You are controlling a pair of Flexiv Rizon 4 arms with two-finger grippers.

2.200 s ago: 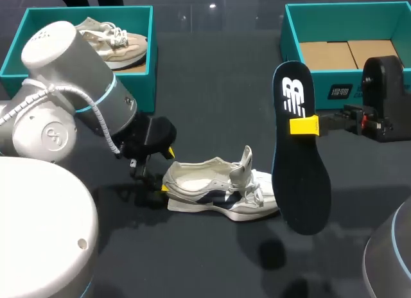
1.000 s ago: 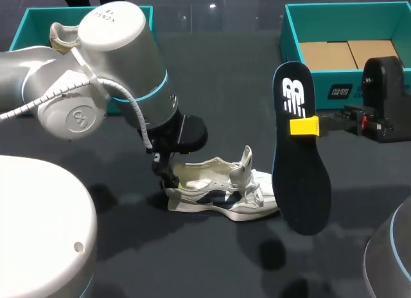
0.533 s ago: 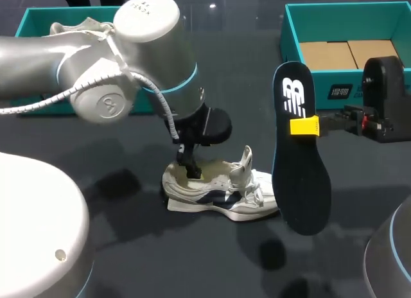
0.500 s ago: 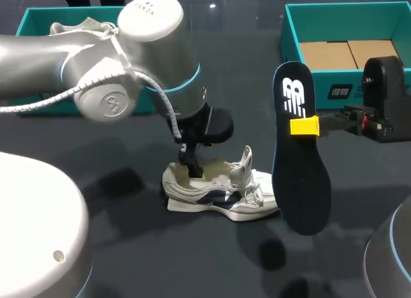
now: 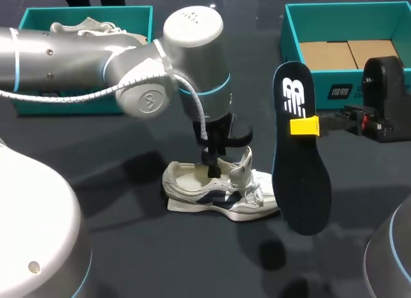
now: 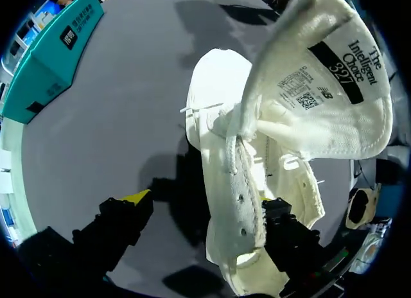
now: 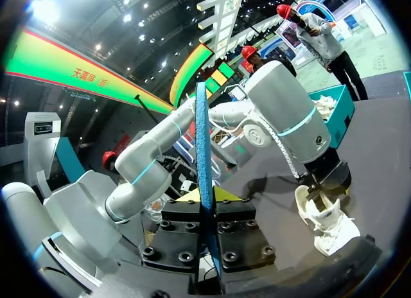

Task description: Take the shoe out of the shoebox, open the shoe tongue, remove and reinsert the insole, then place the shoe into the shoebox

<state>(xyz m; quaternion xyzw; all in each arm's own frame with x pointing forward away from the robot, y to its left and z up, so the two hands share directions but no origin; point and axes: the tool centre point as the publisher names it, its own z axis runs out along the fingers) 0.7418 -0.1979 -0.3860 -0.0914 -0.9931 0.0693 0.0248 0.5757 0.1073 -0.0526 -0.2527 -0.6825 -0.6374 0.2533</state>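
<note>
The shoe (image 5: 218, 192) lies on its sole in the middle of the dark desk (image 5: 192, 266), well apart from both teal boxes, with bare desk on every side. Its tongue (image 6: 359, 121) is lifted, showing a printed size label (image 6: 302, 94) and a black strip of white lettering on the underside. The left gripper (image 5: 210, 168) points down into the shoe's opening. In the left wrist view its fingers stand apart, one inside the shoe and the other out over the desk, clear of the side wall between them. The right gripper (image 5: 303, 126) is clamped on the dark insole (image 5: 298, 182), which hangs upright beside the toe and bears a large white logo near its upper end. The right shoebox (image 5: 302, 38) holds only brown cardboard (image 5: 347, 54) and has a small white-print label on its front wall. The left shoebox (image 5: 26, 28) holds a second shoe (image 5: 77, 28).
</note>
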